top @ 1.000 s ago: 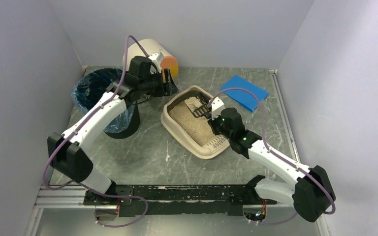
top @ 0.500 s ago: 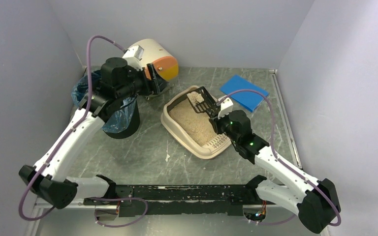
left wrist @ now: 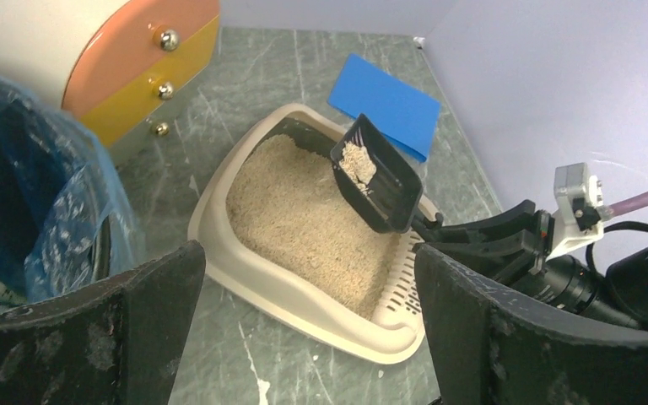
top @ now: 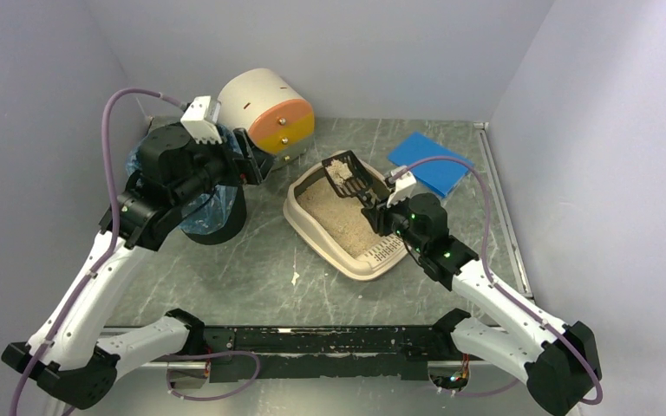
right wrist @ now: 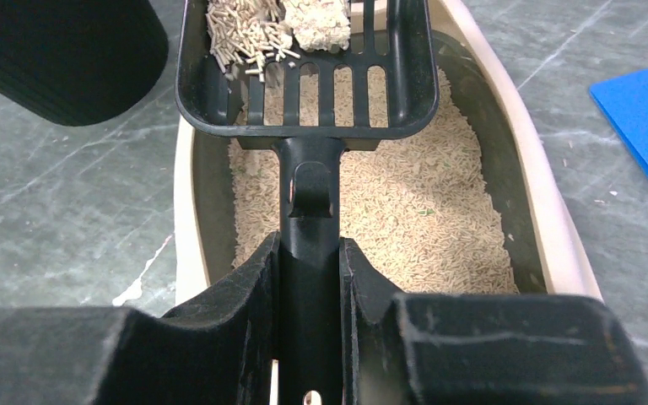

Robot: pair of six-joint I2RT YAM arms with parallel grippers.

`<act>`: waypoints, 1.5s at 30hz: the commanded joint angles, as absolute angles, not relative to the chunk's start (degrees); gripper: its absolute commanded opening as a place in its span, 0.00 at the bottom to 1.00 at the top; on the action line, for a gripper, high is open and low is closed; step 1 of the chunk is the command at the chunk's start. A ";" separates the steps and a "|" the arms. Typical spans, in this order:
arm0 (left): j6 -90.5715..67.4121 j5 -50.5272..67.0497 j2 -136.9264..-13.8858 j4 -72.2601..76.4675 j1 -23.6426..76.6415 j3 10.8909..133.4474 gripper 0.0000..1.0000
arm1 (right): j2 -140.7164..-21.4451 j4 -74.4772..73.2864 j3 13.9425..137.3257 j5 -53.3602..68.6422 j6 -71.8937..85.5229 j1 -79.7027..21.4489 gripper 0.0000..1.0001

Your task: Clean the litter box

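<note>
The beige litter box (top: 315, 242) lies mid-table with tan litter inside. It also shows in the left wrist view (left wrist: 261, 278) and the right wrist view (right wrist: 187, 211). My right gripper (top: 380, 211) (right wrist: 310, 253) is shut on the handle of a black slotted scoop (top: 347, 173) (right wrist: 304, 84) (left wrist: 380, 181). The scoop is held tilted above the box's far end and carries a pale clump (right wrist: 316, 15) and loose litter pellets. My left gripper (top: 247, 165) (left wrist: 308, 321) is wide open and empty, hovering left of the box beside the bin.
A black round bin with a blue liner (top: 182, 186) (left wrist: 25, 194) stands left of the box. A white drawer unit with orange and yellow fronts (top: 264, 108) (left wrist: 110, 51) is at the back. A blue sheet (top: 429, 163) (left wrist: 384, 105) lies back right.
My left arm has drawn back leftward from in front of the drawer unit to over the bin's edge. My right gripper has lifted the scoop with the clump up out of the litter.
</note>
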State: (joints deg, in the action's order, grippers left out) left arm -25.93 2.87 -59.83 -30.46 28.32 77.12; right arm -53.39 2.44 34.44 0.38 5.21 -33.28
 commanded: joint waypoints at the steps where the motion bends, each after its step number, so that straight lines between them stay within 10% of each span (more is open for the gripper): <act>1: -24.54 0.11 -57.12 -33.66 28.04 75.79 0.99 | -53.91 4.11 35.37 3.87 6.12 -32.61 0.00; 23: -18.92 -9.93 -52.78 -38.30 28.04 82.08 0.99 | -68.87 -9.13 46.33 -37.69 -23.77 -48.03 0.00; 29: -18.46 -10.79 -51.30 -38.06 28.03 80.94 0.99 | -69.71 -8.66 45.66 -34.65 -22.24 -47.64 0.00; 36: -18.17 -10.54 -52.21 -38.96 27.99 83.15 0.99 | -65.64 -5.59 43.75 -1.91 -6.55 -33.28 0.00; 45: -18.08 -10.70 -51.66 -38.87 28.04 83.64 0.99 | -65.95 -9.86 45.61 -9.78 -11.69 -34.10 0.00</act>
